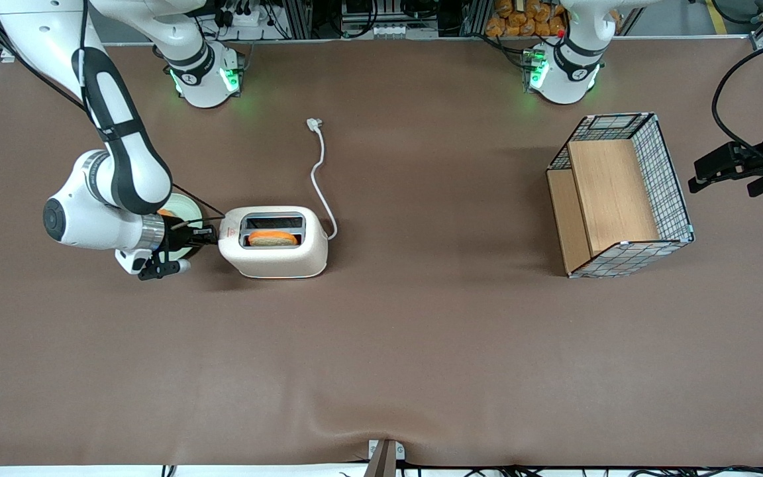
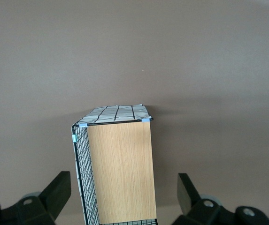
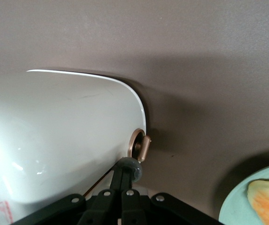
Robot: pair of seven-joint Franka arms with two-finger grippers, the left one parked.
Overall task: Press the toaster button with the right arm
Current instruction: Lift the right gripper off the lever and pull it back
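The right arm (image 1: 116, 165) reached down over the working arm's end of the brown counter (image 1: 381, 364), its forearm bent low and its wrist turned level so that the tool (image 1: 206, 235) pointed at the short end of the toaster (image 1: 274, 252). In the right wrist view the tool (image 3: 123, 180) had its two black fingers (image 3: 118, 183) drawn together with no gap showing between them, so it was closed and gripped nothing. Their rounded grey tips were at the toaster's (image 3: 54, 140) button, a copper-coloured ring and lever (image 3: 140, 146) on its rounded end. In the front view the button itself was hidden by the tool.

Just under the wrist lay a pale green plate (image 1: 183, 209) with an orange piece of food on it; the same plate (image 3: 251, 206) showed in the wrist view, near the toaster but apart from it.

The toaster stood on the counter with its slot upward, a slice of orange-edged bread (image 1: 273, 238) sitting in the slot and a red triangle sticker (image 1: 228, 232) on the top at the tool's end. Its thin white cord (image 1: 320, 179) ran from the other end, away from the front camera, to a loose plug (image 1: 314, 123).

Toward the parked arm's end stood a wire basket (image 1: 669, 179) lying on its side with wooden panels inside, well apart from the toaster.
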